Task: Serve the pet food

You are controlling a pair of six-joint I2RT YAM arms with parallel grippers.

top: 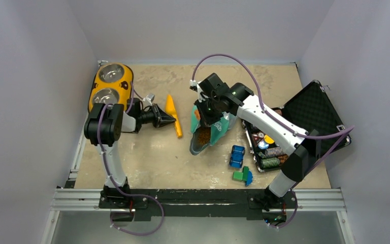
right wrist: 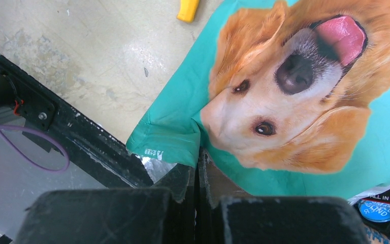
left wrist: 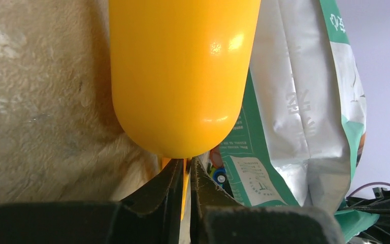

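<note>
The teal-green pet food bag lies mid-table with its mouth toward the near edge, and brown kibble shows inside it. My right gripper is shut on the bag's folded top edge. The right wrist view shows the gripper on that edge, below the orange dog picture. My left gripper is shut on the thin handle of an orange scoop just left of the bag. The left wrist view shows the scoop, the gripper and the bag's silver side. A yellow feeder with two steel bowls stands at the far left.
An open black case holding stacked poker chips stands at the right. A blue toy car and green and blue blocks lie near the bag's mouth. A metal rail runs along the near edge.
</note>
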